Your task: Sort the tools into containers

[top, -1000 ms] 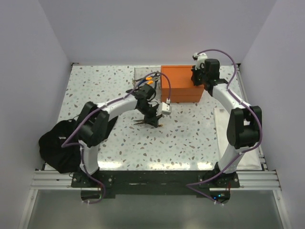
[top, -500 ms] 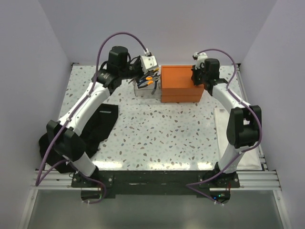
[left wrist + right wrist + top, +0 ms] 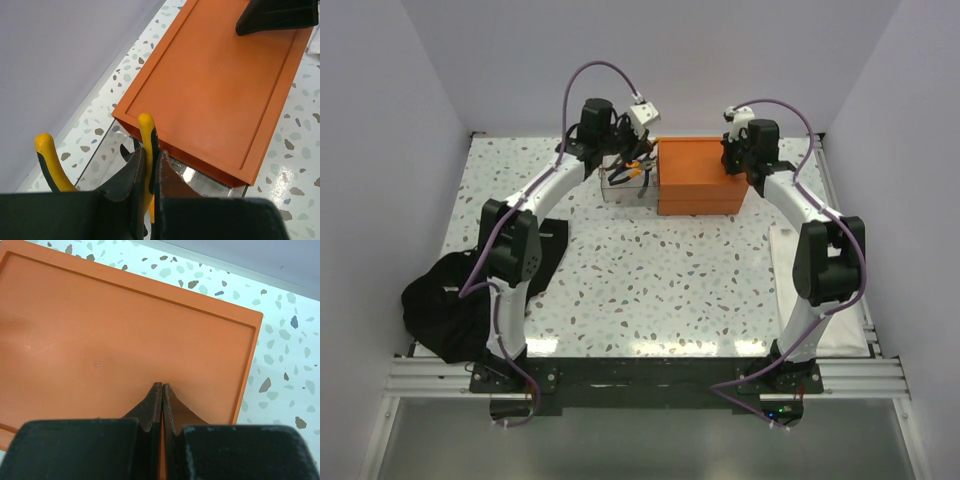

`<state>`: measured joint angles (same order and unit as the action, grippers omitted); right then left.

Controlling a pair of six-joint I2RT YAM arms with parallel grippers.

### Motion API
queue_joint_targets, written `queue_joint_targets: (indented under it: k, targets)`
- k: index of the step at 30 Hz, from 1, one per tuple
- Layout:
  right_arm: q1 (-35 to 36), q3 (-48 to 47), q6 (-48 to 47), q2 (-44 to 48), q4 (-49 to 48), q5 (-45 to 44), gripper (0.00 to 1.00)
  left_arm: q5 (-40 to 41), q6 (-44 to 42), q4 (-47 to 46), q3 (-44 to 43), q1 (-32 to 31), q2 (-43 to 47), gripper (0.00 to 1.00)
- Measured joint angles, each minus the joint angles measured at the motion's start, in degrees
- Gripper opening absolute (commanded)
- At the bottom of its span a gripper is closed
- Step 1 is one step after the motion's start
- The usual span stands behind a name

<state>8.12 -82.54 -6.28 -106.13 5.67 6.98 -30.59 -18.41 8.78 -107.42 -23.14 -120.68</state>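
Note:
My left gripper (image 3: 149, 161) is shut on one handle of the orange-and-black-handled pliers (image 3: 145, 131), whose other handle (image 3: 46, 150) splays out to the left. It holds them over the small clear box (image 3: 616, 188) at the back, beside the orange lidded box (image 3: 698, 176). Other tool handles show inside the clear box. My right gripper (image 3: 162, 386) is shut and empty, tips pressed on the orange lid (image 3: 100, 325) near its right end. From above, the left gripper (image 3: 632, 168) and right gripper (image 3: 732, 165) flank the orange box.
A floppy black fabric bag (image 3: 442, 308) slumps at the table's near left edge. A flat white sheet (image 3: 783, 265) lies along the right side, under the right arm. Walls close in behind and on both sides.
The left arm carried the pliers from the table's middle up and back to the clear box, then swung closer to the orange box. The right arm has stayed put.

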Motion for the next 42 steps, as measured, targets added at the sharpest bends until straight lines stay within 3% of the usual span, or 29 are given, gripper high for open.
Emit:
queue_joint_targets:
  k: [13,18,20,25,28,30,31,36,42]
  targets:
    - [-0.07,-1.42,0.02,-1.40,-0.46,0.00,0.00,-0.59,4.42,0.33,1.79,0.24,-0.61,0.06]
    - [-0.13,-2.99,0.02,-2.64,-0.35,0.00,0.00,-0.20,5.07,0.55,1.79,0.24,-1.05,0.46]
    - [-0.15,-3.58,0.02,-3.10,-0.35,0.02,0.00,0.92,6.16,0.52,1.79,0.24,-1.07,0.55]
    - [-0.20,-4.42,0.04,-3.78,-0.35,0.00,0.00,7.74,10.03,0.26,1.77,0.24,-0.50,0.64]
    - [-0.20,-4.55,0.02,-3.87,-0.31,0.00,0.00,13.77,11.72,-0.17,2.86,0.31,2.21,0.56]
    - [-0.20,-4.55,0.02,-3.89,-0.31,0.00,0.00,17.20,12.85,-1.18,4.87,0.90,5.88,0.29]
    - [-0.20,-4.55,0.02,-3.89,-0.31,0.00,0.00,17.94,13.46,-1.51,5.70,1.57,7.80,0.00]
    - [-0.20,-4.87,0.02,-4.17,-0.37,0.00,0.00,18.47,15.85,-4.37,8.02,10.03,13.81,0.00]
    - [-0.22,-5.64,0.02,-4.96,-0.68,0.00,0.00,18.71,15.74,-4.61,14.01,18.49,12.76,0.00]
